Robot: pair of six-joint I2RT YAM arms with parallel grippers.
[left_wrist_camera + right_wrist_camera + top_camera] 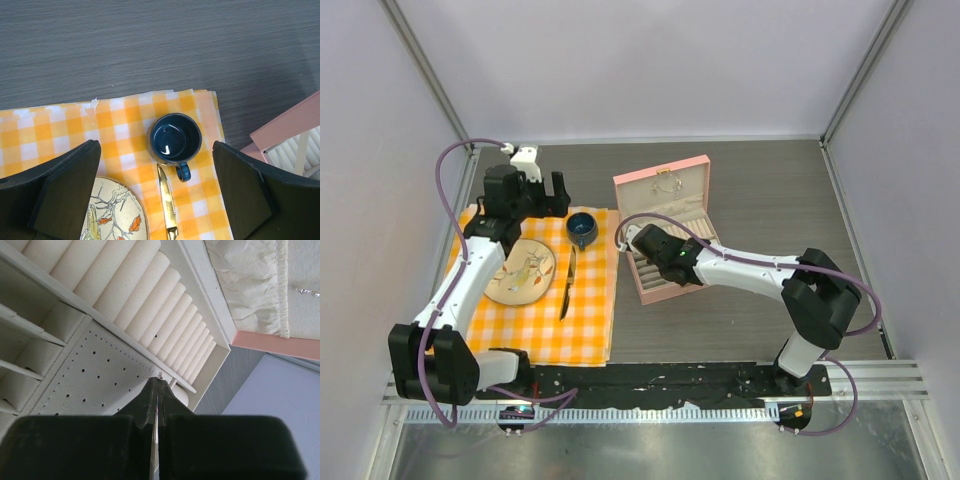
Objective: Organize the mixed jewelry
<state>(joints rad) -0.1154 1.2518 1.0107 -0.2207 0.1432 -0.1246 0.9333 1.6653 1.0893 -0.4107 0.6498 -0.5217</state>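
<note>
Jewelry speck [159, 374] clamped in my right hand [158, 380] (left hand [155, 145] apart, farther); I see perforated panel [95, 375] at ten o'clock.

Right arm [740, 268] reaches over the open pink box [680, 195] — cup [582, 229], plate [520, 272] (on checked cloth [585, 320]) beside it.

The left gripper [157, 190] has fingers [70, 185] of matt black plastic. Below it, the table [150, 45] shows dark, matt wood grain, and the checked cloth [50, 130] is woven fabric, slightly creased. Between its fingers the cup [175, 139] is glossy glazed blue, the knife [167, 200] is polished gold-toned metal, and the plate [117, 215] is smooth and painted.

Under the right gripper [158, 385], the box [660, 180] is smooth pink outside. Its perforated panel [95, 375] looks matt and leather-like. Beyond the tips, the rolls [125, 295] are soft cream padding and the lid pocket [250, 285] is gathered cloth. A tiny silvery piece [159, 374] at the tips glints like metal.
</note>
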